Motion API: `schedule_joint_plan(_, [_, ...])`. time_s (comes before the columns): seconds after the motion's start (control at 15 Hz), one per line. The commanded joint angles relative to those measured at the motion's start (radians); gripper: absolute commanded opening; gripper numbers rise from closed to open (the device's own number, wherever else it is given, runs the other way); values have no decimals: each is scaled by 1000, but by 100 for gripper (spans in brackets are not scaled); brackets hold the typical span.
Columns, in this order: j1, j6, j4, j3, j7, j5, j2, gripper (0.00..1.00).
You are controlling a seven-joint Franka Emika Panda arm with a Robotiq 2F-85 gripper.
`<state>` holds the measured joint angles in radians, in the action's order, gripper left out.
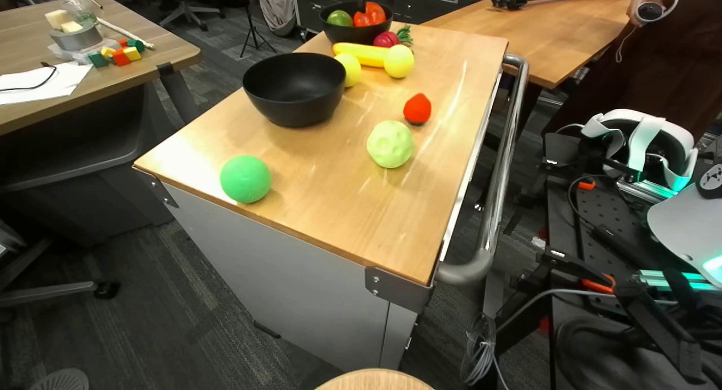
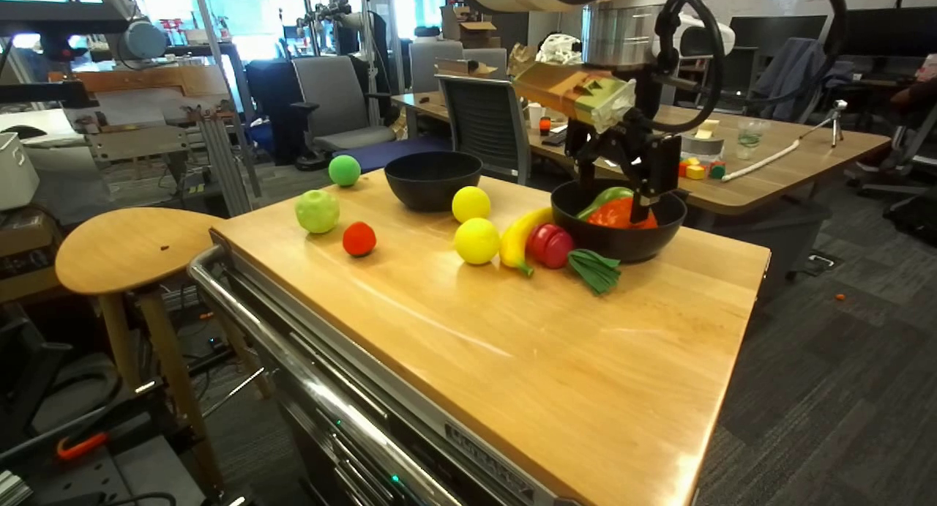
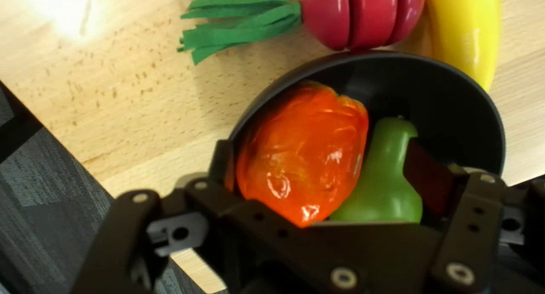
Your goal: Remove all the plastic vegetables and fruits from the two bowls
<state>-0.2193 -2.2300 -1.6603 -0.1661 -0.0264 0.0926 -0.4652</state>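
Above the loaded bowl (image 2: 618, 246), a black bowl on the wooden top (image 2: 439, 330), hangs the gripper (image 3: 321, 170), its jaws wide apart and its fingers (image 3: 425, 175) pointing down at the loaded bowl. Inside the loaded bowl, 2 of the plastic pieces lie side by side: a shiny red pepper (image 3: 302, 153) and a green pear (image 3: 389, 175). In the wrist view both show between the 2 fingers; I cannot tell whether either finger touches the red pepper, the green pear or the loaded bowl's rim. Just outside the loaded bowl are 2 more: a red radish (image 3: 374, 17) with a green leafy top (image 3: 251, 32), and a yellow banana (image 3: 468, 34) reaching close to the rim. Near the loaded bowl, on the banana's far side from it, sit 2 yellow balls (image 2: 477, 241). The other bowl (image 1: 296, 108), also black, stands apart from the loaded bowl in both exterior views. Well away from the loaded bowl, on the same wooden top, rest 3 further pieces: a small red piece (image 1: 417, 109), a pale green dimpled ball (image 1: 390, 144) and, farthest from it, a smooth green ball (image 1: 245, 179).
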Motion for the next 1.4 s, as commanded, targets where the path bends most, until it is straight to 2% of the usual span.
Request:
schedule_joint_plan(0.0, [9, -15, 63, -19, -60, -45, -46, 100])
schedule_joint_plan(0.93, [12, -29, 163, -46, -161, -73, -141, 100])
schedule_joint_plan(1.0, [15, -26, 166, -46, -164, -77, -141, 97])
schedule_joint_plan(1.07, [17, -18, 171, -45, -166, -75, -143, 73])
schedule_joint_plan(1.13, [18, -12, 172, -42, -166, -72, -142, 72])
schedule_joint_plan(1.27, [21, 2, 177, -38, -165, -69, -134, 61])
schedule_joint_plan(1.33, [22, 8, 179, -36, -160, -69, -128, 60])
